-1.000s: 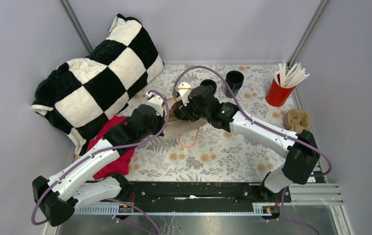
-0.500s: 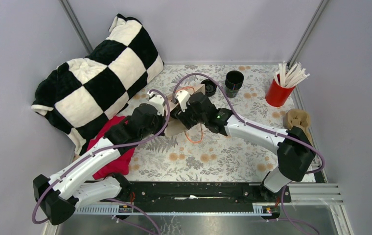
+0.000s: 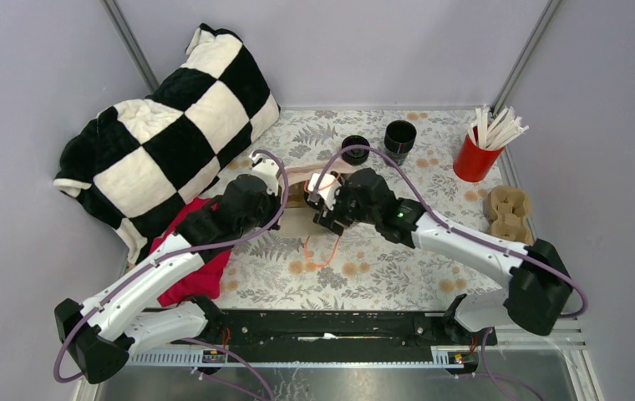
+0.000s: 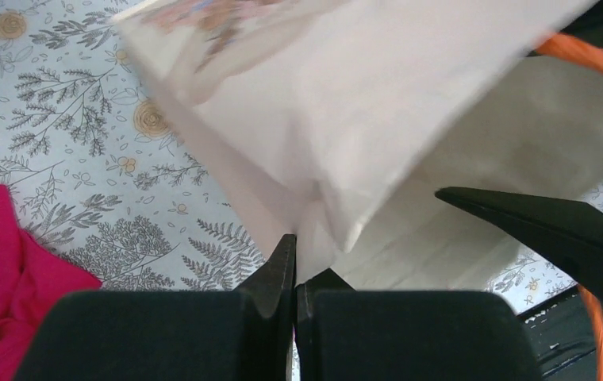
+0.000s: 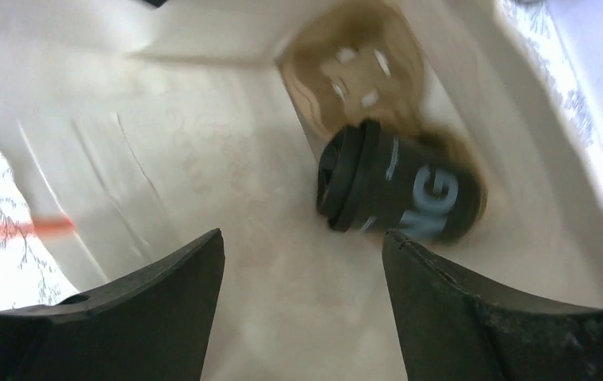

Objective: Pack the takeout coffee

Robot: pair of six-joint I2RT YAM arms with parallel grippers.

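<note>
The takeout coffee (image 5: 397, 190), a small black lidded cup, lies on its side inside the white paper bag (image 5: 163, 159), free of both fingers, next to a brown cup carrier (image 5: 354, 71). At the bag's mouth my right gripper (image 5: 302, 238) stands open with nothing between its fingers. My left gripper (image 4: 295, 254) is shut on the edge of the bag (image 4: 346, 103), pinching the paper. From above, the bag (image 3: 296, 221) lies mid-table between the left gripper (image 3: 285, 190) and the right gripper (image 3: 327, 206); the cup is hidden there.
An orange bag handle (image 3: 318, 251) trails toward the near side. A checkered blanket (image 3: 172, 134) and red cloth (image 3: 189, 251) fill the left. A stack of black cups (image 3: 399, 138), black lids (image 3: 354, 149), a red cup of sticks (image 3: 477, 154) and a brown carrier (image 3: 506, 209) stand at the back right.
My right gripper has opened at the bag's mouth, leaving the cup in the bag. The left gripper has kept its pinch on the bag.
</note>
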